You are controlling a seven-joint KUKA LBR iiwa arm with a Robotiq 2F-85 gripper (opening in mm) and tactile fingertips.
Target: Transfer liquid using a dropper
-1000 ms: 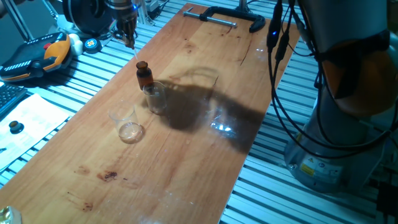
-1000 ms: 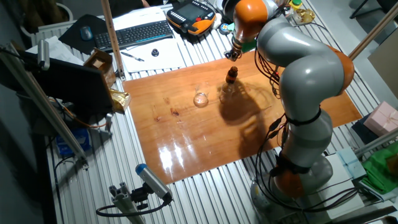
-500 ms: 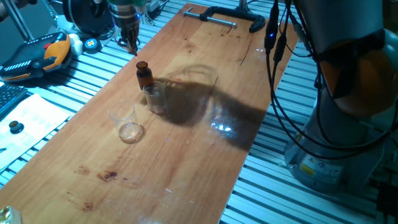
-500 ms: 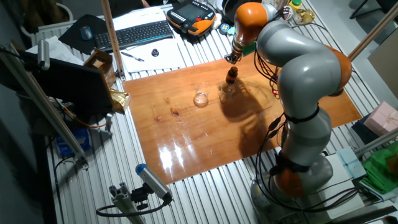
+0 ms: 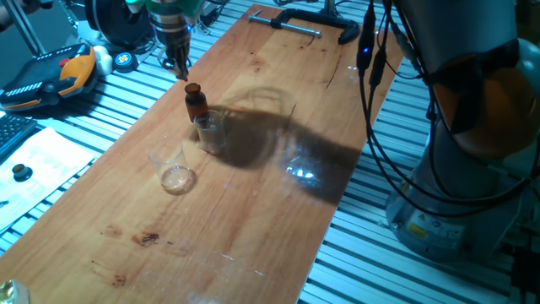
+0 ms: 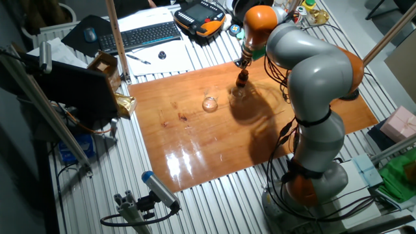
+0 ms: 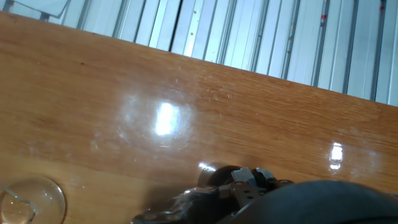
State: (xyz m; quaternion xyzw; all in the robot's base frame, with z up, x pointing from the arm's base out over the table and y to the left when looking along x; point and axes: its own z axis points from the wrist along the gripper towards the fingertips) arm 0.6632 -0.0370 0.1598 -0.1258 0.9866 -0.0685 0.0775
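My gripper [image 5: 180,67] hangs just above the open neck of a small amber-brown bottle [image 5: 197,105], its fingers closed together. The dropper sits pinched between the fingers and is mostly hidden; its thin glass tip reaches into the bottle mouth. A clear beaker [image 5: 211,133] touches the bottle's near side. A second clear beaker [image 5: 173,167] stands further along the board, with a thin layer of liquid [image 5: 177,180] at its bottom. In the other fixed view the gripper [image 6: 242,64] is over the bottle [image 6: 242,80]. The hand view shows a beaker [image 7: 25,202] at bottom left.
Everything stands on a wooden board [image 5: 253,211] laid on a slatted metal table. A black clamp [image 5: 297,24] holds the board's far end. An orange-black pendant [image 5: 51,76] lies off the left edge. Black cables [image 5: 375,59] hang by my arm's base on the right.
My gripper has come down and shifted slightly toward the bottle. The thin glass tube that showed below the fingers now reaches into the bottle mouth. Bottle and beakers have not moved.
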